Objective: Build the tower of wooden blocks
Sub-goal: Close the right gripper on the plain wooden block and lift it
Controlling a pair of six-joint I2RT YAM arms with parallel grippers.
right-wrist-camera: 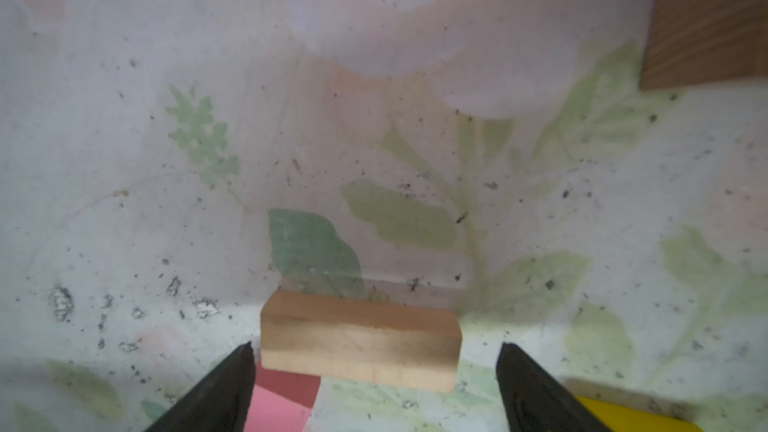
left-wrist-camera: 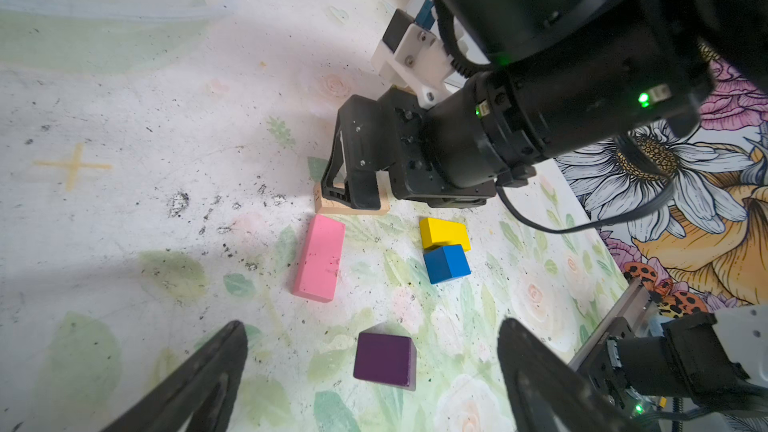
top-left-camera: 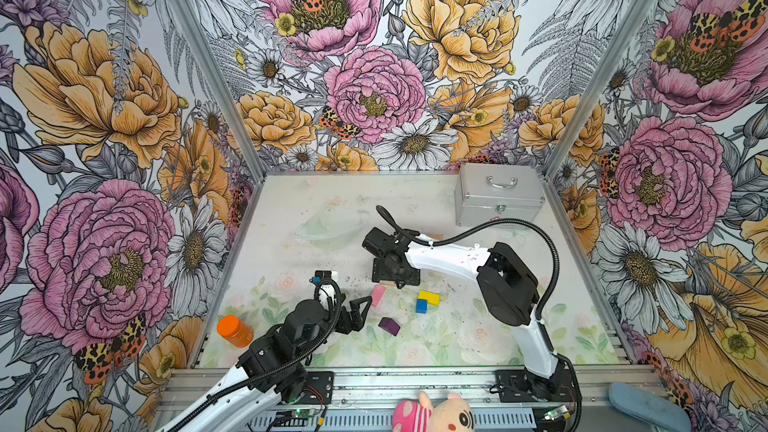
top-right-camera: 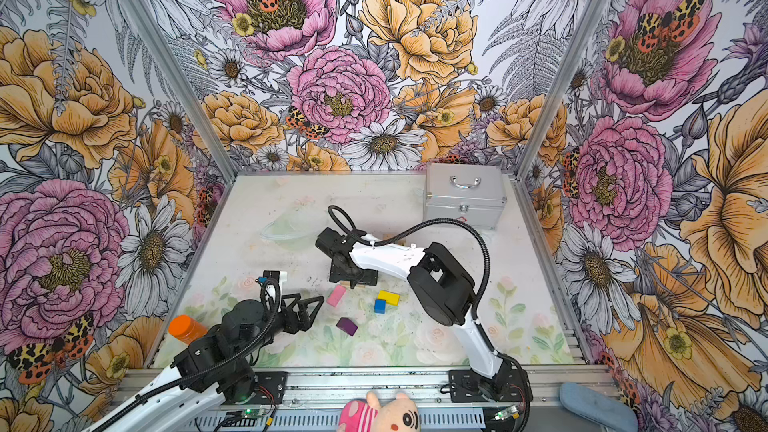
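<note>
**Top views:** Your right gripper (top-left-camera: 395,280) points down at frame centre with its jaws spread. It hides most of a tan block (top-left-camera: 390,285), so only slivers show in both top views. Just below sits the pink block (top-left-camera: 378,295). To its right the yellow block (top-left-camera: 430,297) touches the blue block (top-left-camera: 421,306), and the purple block (top-left-camera: 389,326) is lower. All lie flat and single on the mat (top-left-camera: 291,209). Your left gripper (top-left-camera: 362,312), lower left of centre, is spread and empty, near the purple block but apart from it. An orange bottle (top-left-camera: 235,331) lies at the mat's lower left edge. The silver case (top-right-camera: 463,197) stands upper right, with a red mark on its front too small to read. A plush toy (top-right-camera: 382,415) is at the bottom edge.

**Left wrist:** The left gripper (left-wrist-camera: 372,326) is wide open, with the purple block (left-wrist-camera: 384,361) between its fingers and untouched. Beyond lie the pink, yellow and blue blocks. The right gripper (left-wrist-camera: 353,184) straddles the tan block (left-wrist-camera: 353,206).

**Right wrist:** The tan block (right-wrist-camera: 361,342) lies between the spread fingers (right-wrist-camera: 232,380), with a gap on each side and no pinch. A pink corner is beside one finger and a yellow corner beside the other. A darker wood block (right-wrist-camera: 706,35) sits well apart.
</note>
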